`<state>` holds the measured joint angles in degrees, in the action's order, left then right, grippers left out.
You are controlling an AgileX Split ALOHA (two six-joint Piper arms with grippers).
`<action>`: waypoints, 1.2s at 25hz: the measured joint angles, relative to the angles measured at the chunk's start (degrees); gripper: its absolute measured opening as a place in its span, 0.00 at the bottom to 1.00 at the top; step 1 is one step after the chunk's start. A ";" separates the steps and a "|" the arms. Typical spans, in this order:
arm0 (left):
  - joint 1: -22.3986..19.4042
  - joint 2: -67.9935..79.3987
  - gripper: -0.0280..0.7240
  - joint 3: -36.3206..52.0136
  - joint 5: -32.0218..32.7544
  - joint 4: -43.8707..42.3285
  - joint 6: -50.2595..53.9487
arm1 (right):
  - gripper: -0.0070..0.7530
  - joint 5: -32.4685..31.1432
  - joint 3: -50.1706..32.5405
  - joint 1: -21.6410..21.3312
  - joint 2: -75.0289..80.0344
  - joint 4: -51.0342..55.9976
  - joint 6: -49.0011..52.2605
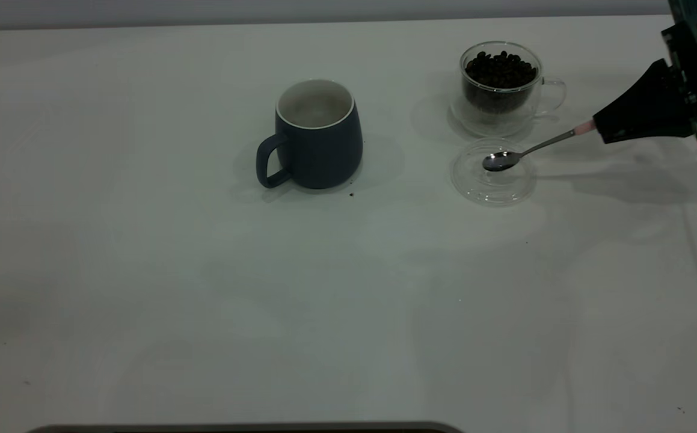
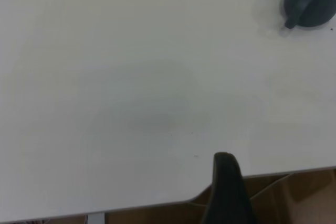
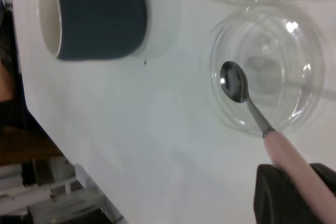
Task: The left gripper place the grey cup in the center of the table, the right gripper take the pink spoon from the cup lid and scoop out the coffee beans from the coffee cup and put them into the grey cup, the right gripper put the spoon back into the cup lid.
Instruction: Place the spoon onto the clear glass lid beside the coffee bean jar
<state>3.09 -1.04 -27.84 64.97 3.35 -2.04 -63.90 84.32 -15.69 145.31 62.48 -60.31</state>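
The right pincer (image 1: 602, 127) is near the right edge of the worktop (image 1: 204, 300), toward the far side. It is pinched tight on the pink handle of the spoon (image 1: 525, 151). The spoon is long and thin. Its handle points to the right edge, into the pincer. Its shiny bowl points to the middle of the worktop and sits over the clear cup lid (image 1: 492, 172). I cannot tell if the bowl touches the lid or hangs just above it. The bowl looks empty.

What matters most for the next move is which way the spoon has to go. The glass coffee cup (image 1: 501, 84) full of dark beans stands just behind the lid, closer to the far edge. The spoon has only a short way to go, down onto the clear lid. The grey cup (image 1: 318, 135) stands upright near the middle of the worktop, well apart from the lid, on the side away from the pincer. Its handle points to the left edge. It looks empty inside.

The right arm is much nearer to all of this. The left pincer (image 2: 223, 182) waits by the near left edge, far from the grey cup, and it is open.
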 joint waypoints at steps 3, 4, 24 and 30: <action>0.00 0.00 0.79 0.00 0.00 0.00 0.00 | 0.14 0.88 0.00 0.00 2.13 1.15 0.00; 0.00 0.00 0.79 0.00 0.00 0.00 0.00 | 0.14 1.11 0.00 0.00 2.86 1.45 0.00; 0.00 0.00 0.79 0.00 0.00 0.00 0.00 | 0.43 4.11 0.05 0.95 5.86 6.08 -5.84; 0.00 0.00 0.79 0.00 0.00 0.00 0.00 | 0.59 4.36 0.05 0.95 5.86 8.81 -7.56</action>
<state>3.09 -1.04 -27.84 64.97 3.35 -2.04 -59.54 84.38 -14.74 151.16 71.29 -67.88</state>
